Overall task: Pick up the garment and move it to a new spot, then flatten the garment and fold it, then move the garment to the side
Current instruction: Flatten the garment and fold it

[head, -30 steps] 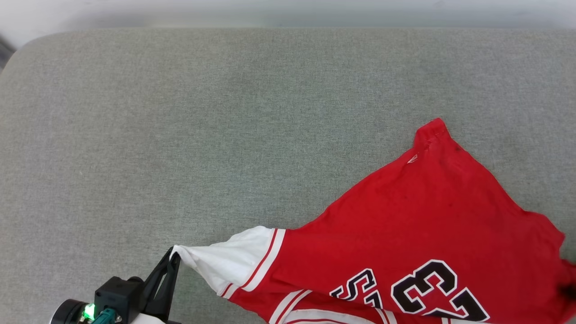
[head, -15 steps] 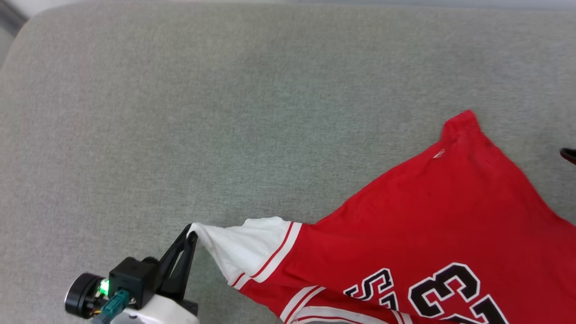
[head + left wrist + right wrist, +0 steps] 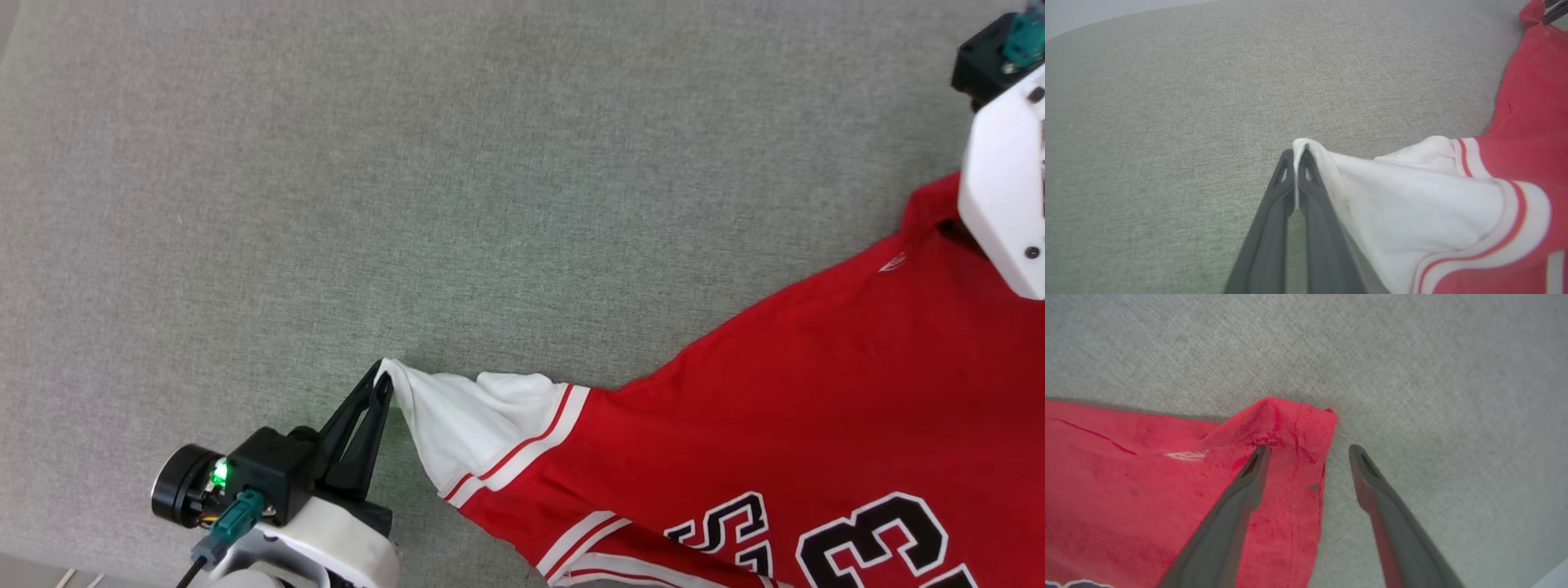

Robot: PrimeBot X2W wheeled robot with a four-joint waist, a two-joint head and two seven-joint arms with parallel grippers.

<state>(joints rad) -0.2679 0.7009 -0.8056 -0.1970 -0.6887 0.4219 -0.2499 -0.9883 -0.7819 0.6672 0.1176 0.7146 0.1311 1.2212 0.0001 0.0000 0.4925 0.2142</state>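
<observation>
— What lies under it all?

— A grey cushion, bare ahead and to the left of the left pincer; the shirt lies on it to that pincer's right, white sleeve first, then the red body, the black numerals nearer the robot.

— And the left pincer's hold?

— Closed tight on the tip of the white sleeve; the cloth is nipped between its fingers and runs off rightward in a raised fold; it had the same tip a second ago.

— So what has changed?

— The head camera has swung, so the shirt's shift across the picture counts for little; the real change is the right arm, of which only a dark tip showed at the edge a moment ago; now it hangs over the shirt's far corner; the right pincer has spread wide and holds nothing.

— Where is the cloth from there?

— The red hem corner lies between its fingers and just ahead of them; one finger is over red cloth, the other over bare cushion.

— Meaning?

— Likely the flattening step; a second grip looks about to be taken, so the two can draw the shirt taut; folding is not yet begun.
</observation>
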